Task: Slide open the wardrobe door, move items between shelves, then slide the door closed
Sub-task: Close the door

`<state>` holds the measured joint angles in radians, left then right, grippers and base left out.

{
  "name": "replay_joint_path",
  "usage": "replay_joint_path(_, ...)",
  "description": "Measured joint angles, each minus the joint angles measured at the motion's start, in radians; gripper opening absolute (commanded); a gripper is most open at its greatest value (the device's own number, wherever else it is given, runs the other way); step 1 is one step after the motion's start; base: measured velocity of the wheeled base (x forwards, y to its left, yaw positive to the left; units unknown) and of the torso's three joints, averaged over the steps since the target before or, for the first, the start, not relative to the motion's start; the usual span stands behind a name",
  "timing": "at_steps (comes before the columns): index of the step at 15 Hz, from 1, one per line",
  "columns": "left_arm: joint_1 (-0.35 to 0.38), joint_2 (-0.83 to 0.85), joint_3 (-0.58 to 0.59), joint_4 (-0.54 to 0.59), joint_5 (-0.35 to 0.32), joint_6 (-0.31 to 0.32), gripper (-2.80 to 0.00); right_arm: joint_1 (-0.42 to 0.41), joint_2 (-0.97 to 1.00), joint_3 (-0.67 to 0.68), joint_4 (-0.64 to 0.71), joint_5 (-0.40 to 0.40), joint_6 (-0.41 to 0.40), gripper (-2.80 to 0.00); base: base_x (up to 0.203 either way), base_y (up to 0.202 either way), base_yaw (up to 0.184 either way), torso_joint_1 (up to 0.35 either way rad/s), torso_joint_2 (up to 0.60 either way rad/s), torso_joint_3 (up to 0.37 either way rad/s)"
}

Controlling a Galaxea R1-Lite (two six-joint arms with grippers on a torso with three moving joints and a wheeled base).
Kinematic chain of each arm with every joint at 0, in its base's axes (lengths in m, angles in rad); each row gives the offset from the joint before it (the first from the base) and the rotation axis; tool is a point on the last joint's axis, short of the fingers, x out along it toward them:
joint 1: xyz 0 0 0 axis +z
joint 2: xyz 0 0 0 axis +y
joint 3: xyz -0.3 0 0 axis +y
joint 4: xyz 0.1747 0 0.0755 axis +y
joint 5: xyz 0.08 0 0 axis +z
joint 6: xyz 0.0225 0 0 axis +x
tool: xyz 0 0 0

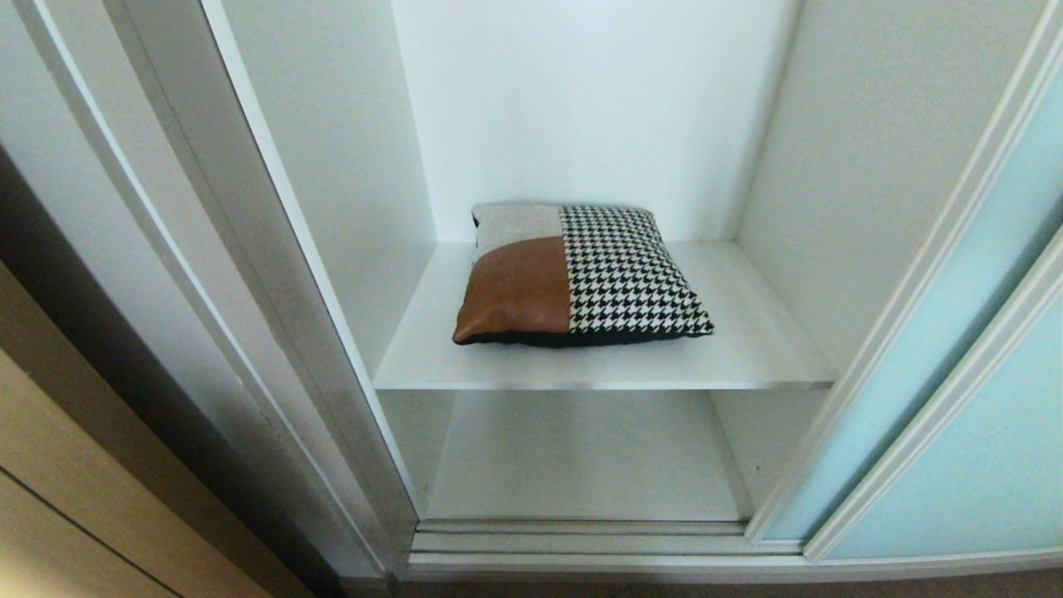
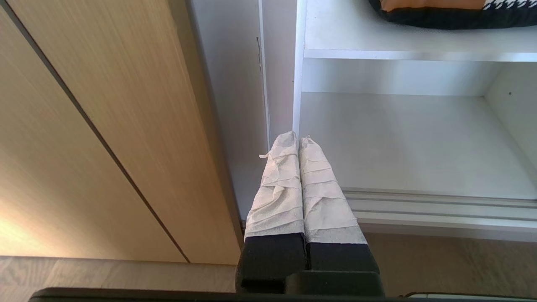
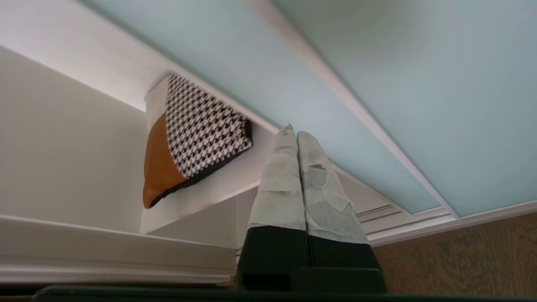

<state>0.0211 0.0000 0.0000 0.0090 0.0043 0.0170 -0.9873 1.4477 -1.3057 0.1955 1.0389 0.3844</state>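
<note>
Rectangular houndstooth, rust-brown and beige-grey cushion (image 1: 581, 274) looked soft, light; grab near corner. Right gripper (image 3: 297, 136) clenched empty, left gripper (image 2: 298, 140) likewise.

A home bedroom: fitted wardrobe (image 1: 332, 166), sliding glass door (image 1: 980, 432), wood floor (image 3: 461, 256)

left end effector (image 2: 298, 140): two long tapering fingers (image 2: 279, 188) wearing wrinkled white tape wrap, sitting on black bases | right end effector (image 3: 292, 133): same build, greyer wrap, one finger (image 3: 321, 184) showing a torn patch with tape peeling | black housing edging each wrist view
</note>
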Motion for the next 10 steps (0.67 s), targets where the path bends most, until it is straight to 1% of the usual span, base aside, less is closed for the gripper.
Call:
replay_joint_path(2,0.0,0.0,0.0,0.0,0.0,0.0,-2.8,0.026,0.021,-0.019,0.0,-0.03,0.017,-2.8,0.0,0.0,0.0,0.0,0.0,0.0)
replay_joint_path(5,0.0,0.0,0.0,0.0,0.0,0.0,-2.8,0.086,0.049,-0.039,0.0,-0.118,0.023,-2.8,0.0,0.0,0.0,0.0,0.0,0.0)
replay_joint_path(7,0.0,0.0,0.0,0.0,0.0,0.0,-2.8,0.114,0.063,-0.051,0.0,-0.126,0.023,-2.8,0.0,0.0,0.0,0.0,0.0,0.0)
replay_joint_path(10,0.0,0.0,0.0,0.0,0.0,0.0,-2.8,0.133,0.074,-0.069,0.0,-0.131,0.03,-2.8,0.0,0.0,0.0,0.0,0.0,0.0)
